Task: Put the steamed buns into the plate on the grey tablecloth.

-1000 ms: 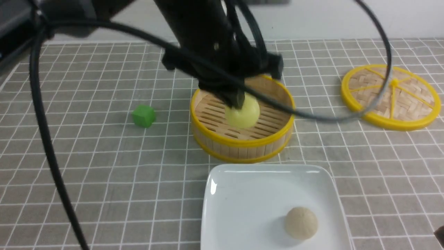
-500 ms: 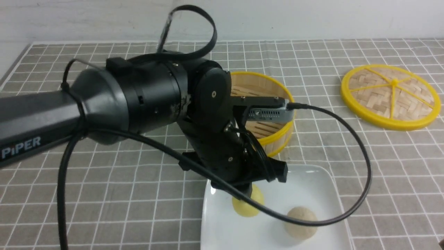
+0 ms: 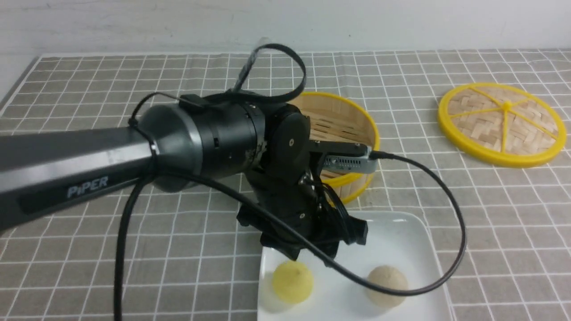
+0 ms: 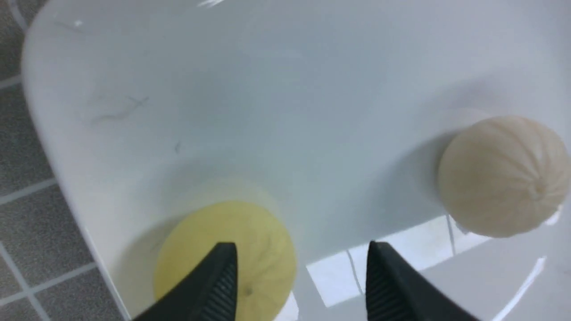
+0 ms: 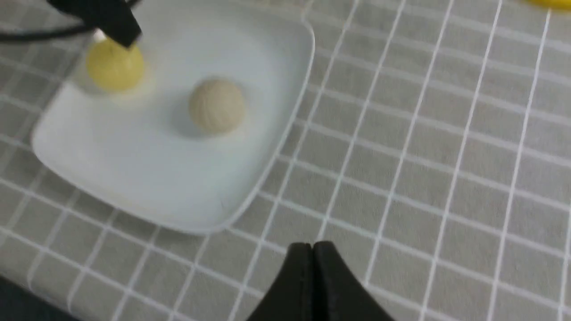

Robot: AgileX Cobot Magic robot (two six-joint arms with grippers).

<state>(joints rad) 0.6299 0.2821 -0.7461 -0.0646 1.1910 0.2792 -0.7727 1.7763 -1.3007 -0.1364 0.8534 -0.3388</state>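
The pale yellow bun [image 3: 292, 281] and the beige-white bun [image 3: 387, 285] both lie on the white plate [image 3: 401, 227], yellow to the left. My left gripper [image 3: 312, 257] hangs just above the plate, open and empty, its jaws apart. In the left wrist view the gripper [image 4: 301, 249] is open, with one fingertip over the yellow bun [image 4: 261, 232]; the beige bun [image 4: 504, 174] lies to the side on the plate [image 4: 267, 89]. My right gripper [image 5: 313, 246] is shut and empty over the grey tablecloth [image 5: 446, 156], beside the plate [image 5: 156, 178].
The yellow-rimmed bamboo steamer basket [image 3: 352, 120] stands just behind the plate, partly hidden by my left arm. Its woven lid [image 3: 502, 122] lies at the back right. The left arm's cable [image 3: 450, 223] loops over the plate's right side.
My left gripper carried the yellow bun from the steamer basket to the plate, then opened and let it go. The bun now lies free on the plate's left part.
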